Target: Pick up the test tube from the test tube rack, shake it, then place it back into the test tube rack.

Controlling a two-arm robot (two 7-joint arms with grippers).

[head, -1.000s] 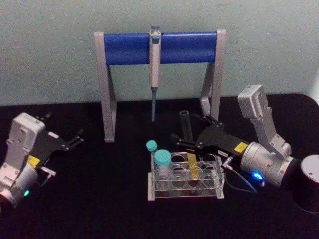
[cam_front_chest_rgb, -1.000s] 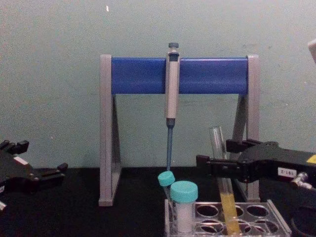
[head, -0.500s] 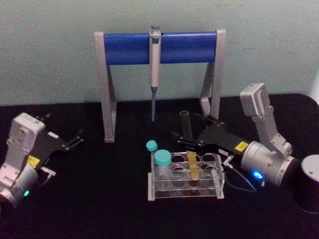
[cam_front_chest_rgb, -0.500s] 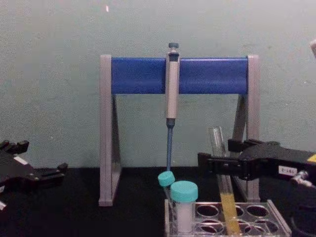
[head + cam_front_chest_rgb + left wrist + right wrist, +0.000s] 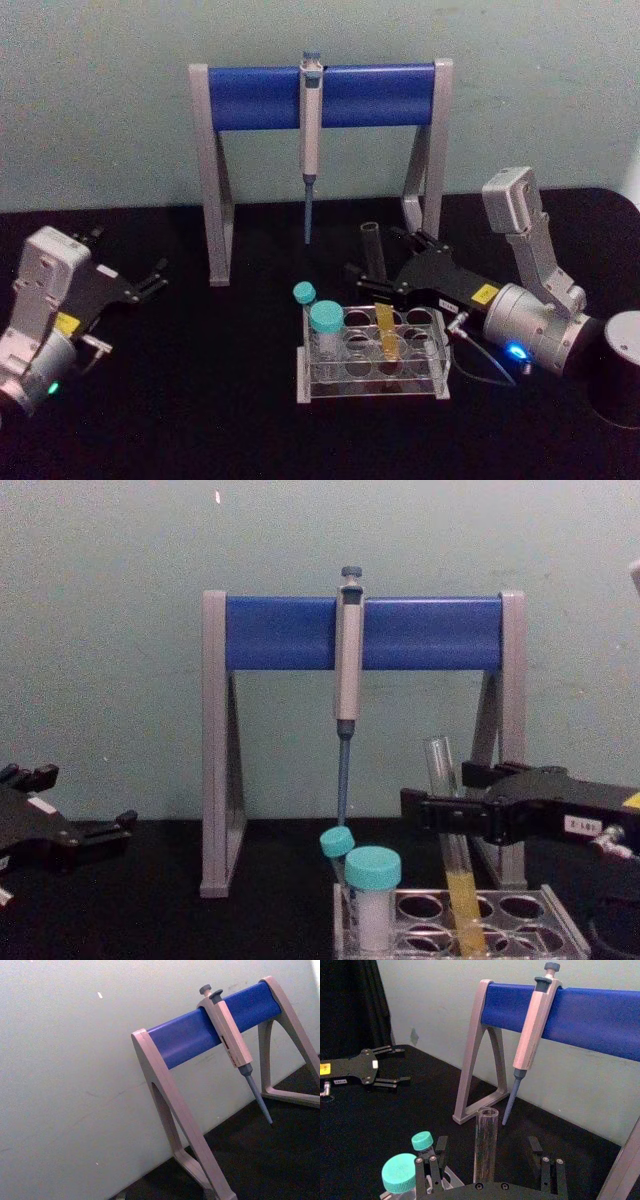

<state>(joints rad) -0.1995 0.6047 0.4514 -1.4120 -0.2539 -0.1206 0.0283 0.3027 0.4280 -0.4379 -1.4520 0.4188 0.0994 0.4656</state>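
grasp is still pending: right gripper [image 5: 366, 284] is holding still around the test tube [image 5: 372, 250]
head view: it is straddling the tube just above the test tube rack [image 5: 370, 392]; left gripper [image 5: 152, 281] is idling well left of the rack, spread open. right wrist view: the right fingers [image 5: 434, 1172] are standing apart beside the glass, not clamping. chest view: the tube is leaning in a rack hole, clear, uncapped, yellow liquid [image 5: 466, 910] filling its lower part.
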